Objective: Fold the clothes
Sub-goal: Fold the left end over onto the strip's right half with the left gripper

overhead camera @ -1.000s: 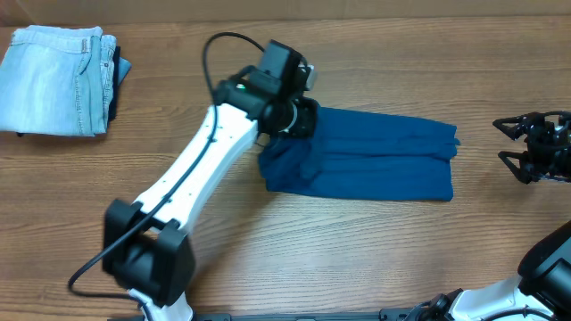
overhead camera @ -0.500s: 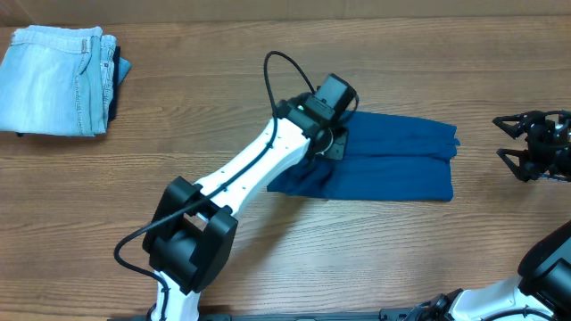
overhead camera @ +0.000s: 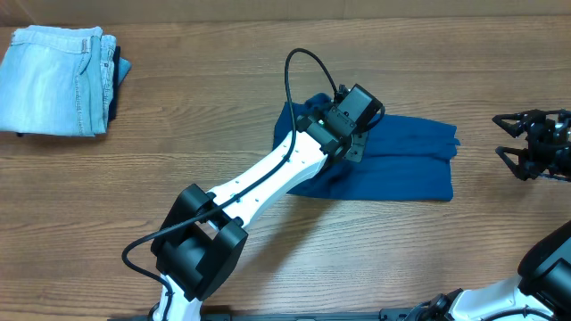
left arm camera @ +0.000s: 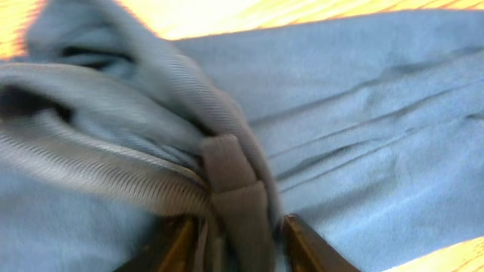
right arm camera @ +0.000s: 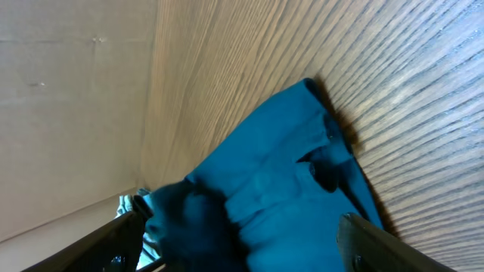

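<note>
The teal-blue polo shirt (overhead camera: 410,165) lies as a long folded band right of the table's middle. Its left end is doubled over to the right. My left gripper (overhead camera: 357,143) hovers over that doubled end. In the left wrist view a bunched ridge of the shirt (left arm camera: 227,166) runs between the parted jaws of the left gripper (left arm camera: 240,227), which are open and not pinching it. My right gripper (overhead camera: 501,140) rests open at the table's right edge, just off the shirt's right end. The right wrist view shows the shirt (right arm camera: 287,174) ahead of the open right gripper (right arm camera: 240,227).
Folded pale-blue jeans (overhead camera: 58,80) lie at the far left corner. The left arm (overhead camera: 259,192) stretches diagonally from the front across the wooden table (overhead camera: 178,125) to the shirt. A cardboard wall (right arm camera: 68,91) borders the back edge.
My left gripper has carried the shirt's left end rightward over the rest of the shirt, and its jaws have parted. The right arm has not moved.
</note>
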Tool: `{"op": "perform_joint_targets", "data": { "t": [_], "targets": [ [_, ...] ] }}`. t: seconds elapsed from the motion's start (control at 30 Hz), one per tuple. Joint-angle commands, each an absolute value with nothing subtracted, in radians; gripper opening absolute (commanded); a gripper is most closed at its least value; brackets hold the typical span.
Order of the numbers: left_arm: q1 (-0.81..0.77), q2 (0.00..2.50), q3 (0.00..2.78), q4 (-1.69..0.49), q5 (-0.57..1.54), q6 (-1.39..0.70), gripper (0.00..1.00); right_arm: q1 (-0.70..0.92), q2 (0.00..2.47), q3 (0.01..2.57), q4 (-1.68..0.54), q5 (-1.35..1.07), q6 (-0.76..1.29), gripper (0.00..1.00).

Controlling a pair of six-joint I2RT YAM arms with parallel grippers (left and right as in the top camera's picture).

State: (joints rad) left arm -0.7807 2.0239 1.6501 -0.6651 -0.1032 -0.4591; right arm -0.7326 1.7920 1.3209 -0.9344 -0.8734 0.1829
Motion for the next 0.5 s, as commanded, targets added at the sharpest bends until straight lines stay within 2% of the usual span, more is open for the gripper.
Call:
{"op": "perform_joint_targets", "data": {
  "t": [0.0, 0.17, 0.47],
  "targets": [
    [-0.787, 2.069, 1.673, -0.644, -0.120, -0.452, 0.59, -0.734, 1.792, 1.317, -0.929, -0.904, 0.183, 0.85],
    [-0.810, 2.101, 1.673, -0.619, -0.117, -0.441, 0.68, -0.734, 1.792, 1.317, -0.925, -0.915, 0.183, 0.85],
    [-0.879, 2.103, 1.731, -0.601, -0.085, -0.453, 0.67, -0.734, 1.792, 1.317, -0.925, -0.915, 0.183, 0.85]
  ]
}}
